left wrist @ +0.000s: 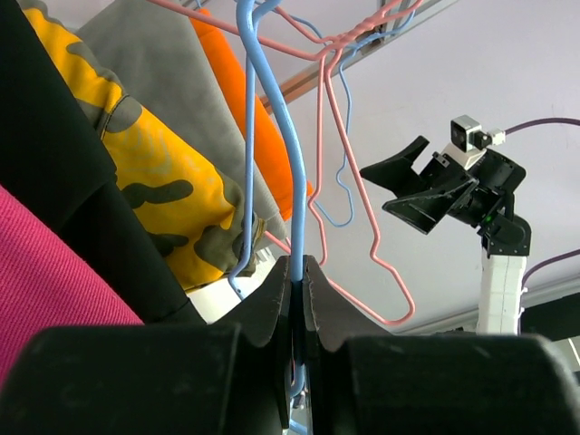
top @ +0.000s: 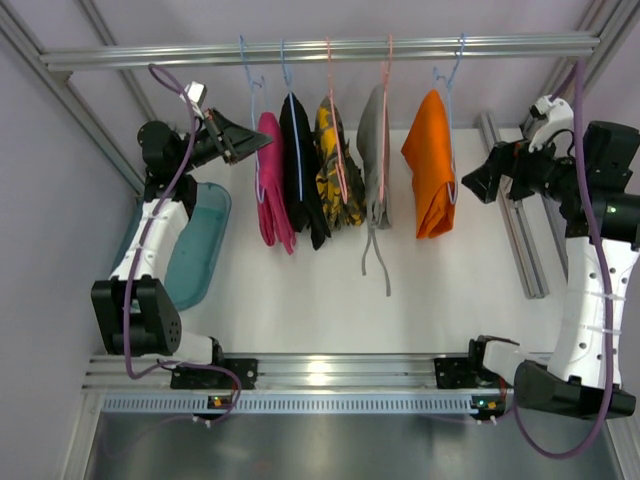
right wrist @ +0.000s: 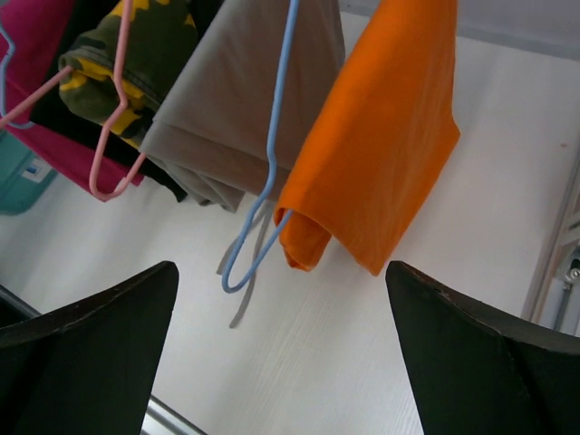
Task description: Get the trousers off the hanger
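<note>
My left gripper (left wrist: pixel 297 290) clamped on a blue hanger (left wrist: pixel 276 127) wire, magenta trousers (top: pixel 270 185) hanging just beside its tips, black trousers (top: pixel 300 165) next beyond; my right gripper (top: pixel 480 180) with jaws wide apart, orange garment (top: pixel 432 165) just ahead, untouched

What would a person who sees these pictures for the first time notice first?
A row of five garments hangs from the metal rail, magenta trousers leftmost, orange garment rightmost. The left gripper is shut on a blue hanger wire; the right gripper stands open near the orange garment.
</note>
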Tool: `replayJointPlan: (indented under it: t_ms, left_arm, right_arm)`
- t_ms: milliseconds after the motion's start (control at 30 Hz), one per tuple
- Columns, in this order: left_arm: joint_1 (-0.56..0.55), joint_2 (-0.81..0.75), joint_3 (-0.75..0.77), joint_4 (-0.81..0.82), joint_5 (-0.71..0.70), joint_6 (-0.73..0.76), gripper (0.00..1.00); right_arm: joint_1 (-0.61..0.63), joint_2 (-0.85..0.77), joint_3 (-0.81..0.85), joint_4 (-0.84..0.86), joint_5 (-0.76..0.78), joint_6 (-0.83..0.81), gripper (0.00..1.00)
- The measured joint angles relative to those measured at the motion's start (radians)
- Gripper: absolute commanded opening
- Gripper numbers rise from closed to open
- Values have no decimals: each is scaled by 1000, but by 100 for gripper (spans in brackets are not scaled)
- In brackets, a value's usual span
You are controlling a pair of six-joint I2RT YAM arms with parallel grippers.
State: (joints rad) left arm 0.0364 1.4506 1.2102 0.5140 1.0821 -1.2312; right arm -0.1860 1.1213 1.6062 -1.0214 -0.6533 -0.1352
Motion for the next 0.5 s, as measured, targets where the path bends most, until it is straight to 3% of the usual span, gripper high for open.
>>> replayJointPlan:
  t_ms: [300, 500]
  left_arm:
    - [2, -90, -12, -21, -55, 18, 0]
    - [2, -172, -16, 3, -72, 57, 0]
  right_arm:
    - [0, -20, -17, 182, -108, 60, 100]
    - [0, 26, 18, 209, -187, 88, 99]
